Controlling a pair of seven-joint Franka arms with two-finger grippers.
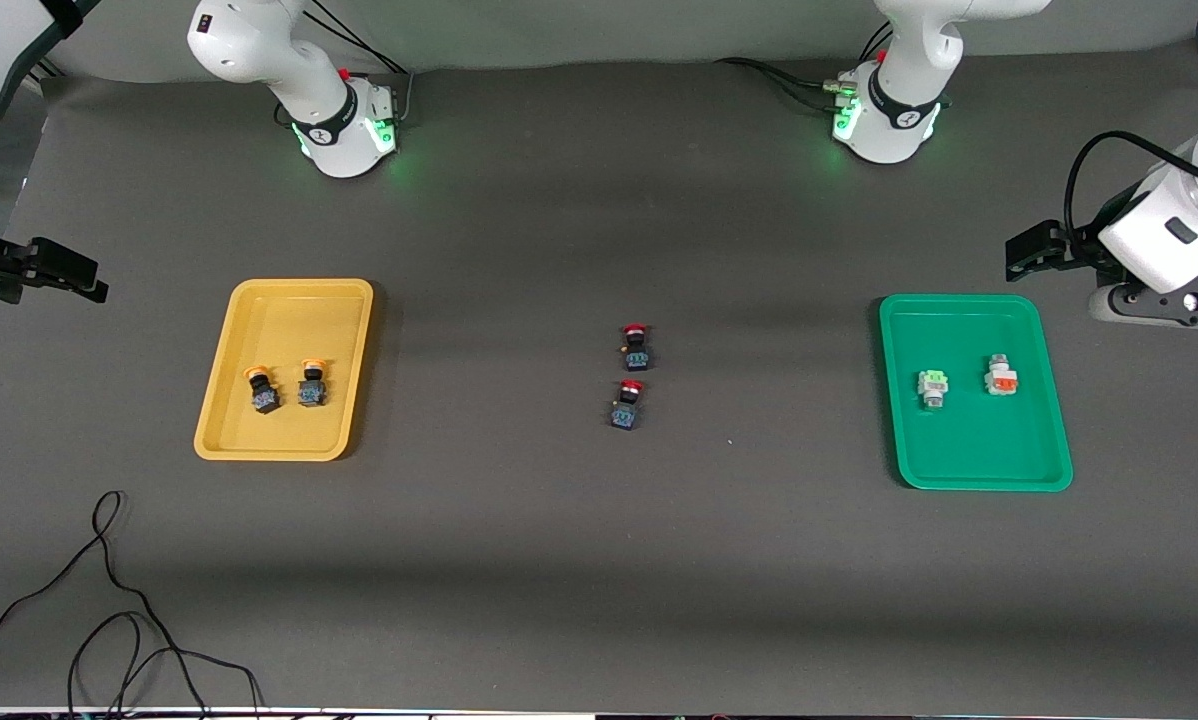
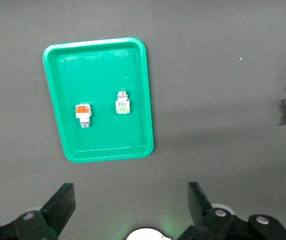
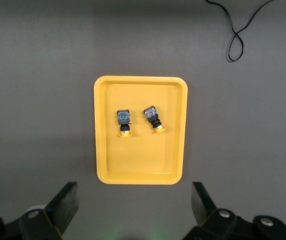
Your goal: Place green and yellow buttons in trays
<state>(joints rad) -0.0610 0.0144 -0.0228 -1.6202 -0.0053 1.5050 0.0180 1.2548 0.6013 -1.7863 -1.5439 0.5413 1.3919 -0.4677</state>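
With both grippers — left gripper (image 2: pixel 130 210), right gripper (image 3: pixel 135 210) — spread empty, the red-capped black buttons (image 1: pixel 631 390) could be mistakenly trayed.

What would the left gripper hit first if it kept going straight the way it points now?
Probably bare table beside the green tray. The open left gripper holds nothing, and nothing shows between its fingers; depth is unclear.

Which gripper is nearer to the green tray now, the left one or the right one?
Left. The left gripper hangs open just off the green tray at the left arm's end of the table. The right gripper, also open, is at the right arm's end, beside the yellow tray.
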